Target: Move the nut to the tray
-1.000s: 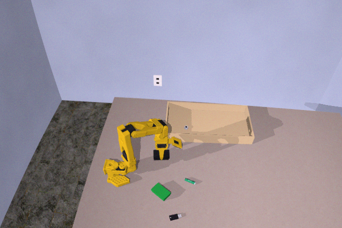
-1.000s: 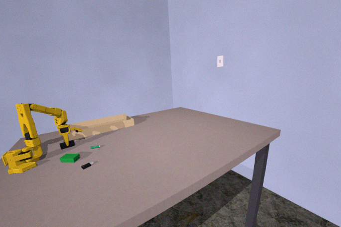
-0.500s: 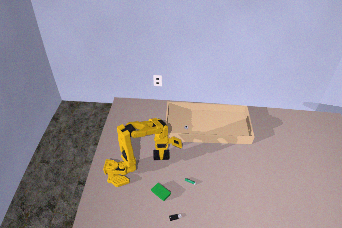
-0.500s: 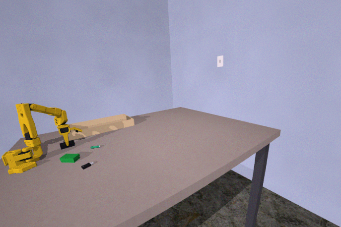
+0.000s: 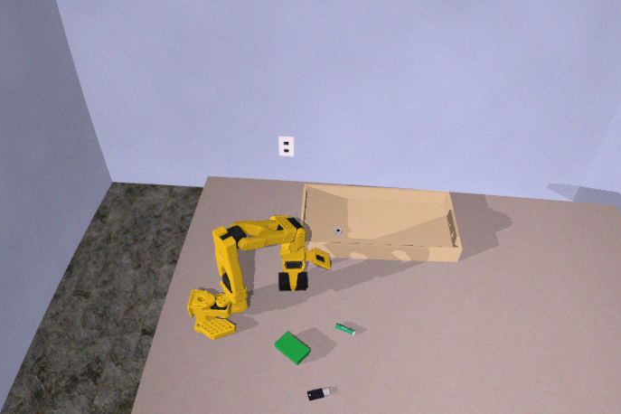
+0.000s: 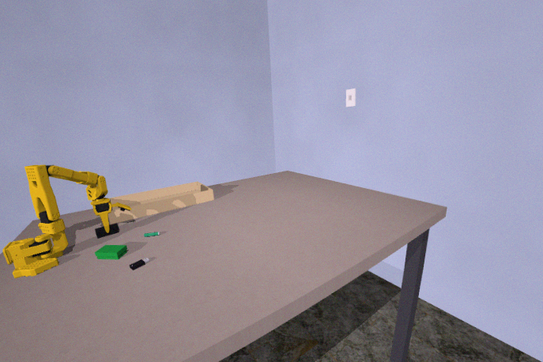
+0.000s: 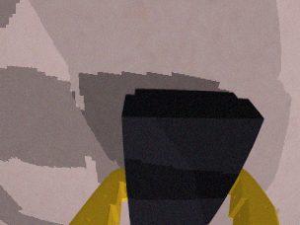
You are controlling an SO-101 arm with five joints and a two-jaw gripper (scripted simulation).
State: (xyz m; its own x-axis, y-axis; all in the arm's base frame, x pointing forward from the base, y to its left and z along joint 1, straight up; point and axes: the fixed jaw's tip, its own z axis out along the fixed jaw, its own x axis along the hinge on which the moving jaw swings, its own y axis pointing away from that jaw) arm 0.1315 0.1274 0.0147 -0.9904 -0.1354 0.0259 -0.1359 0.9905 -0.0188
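Nut (image 5: 338, 230) is out, lying toward 8 o'clock inside tan open-topped tray (image 5: 442, 253) (image 6: 203, 196). Black rectangular box (image 5: 284, 281) (image 6: 100, 235) (image 7: 183, 148) is clamped in tool (image 5: 293, 280) (image 6: 107, 231) (image 7: 180, 180). No loose black lid is seen; capping looks done, seating can't be confirmed. Left: release, everything still.
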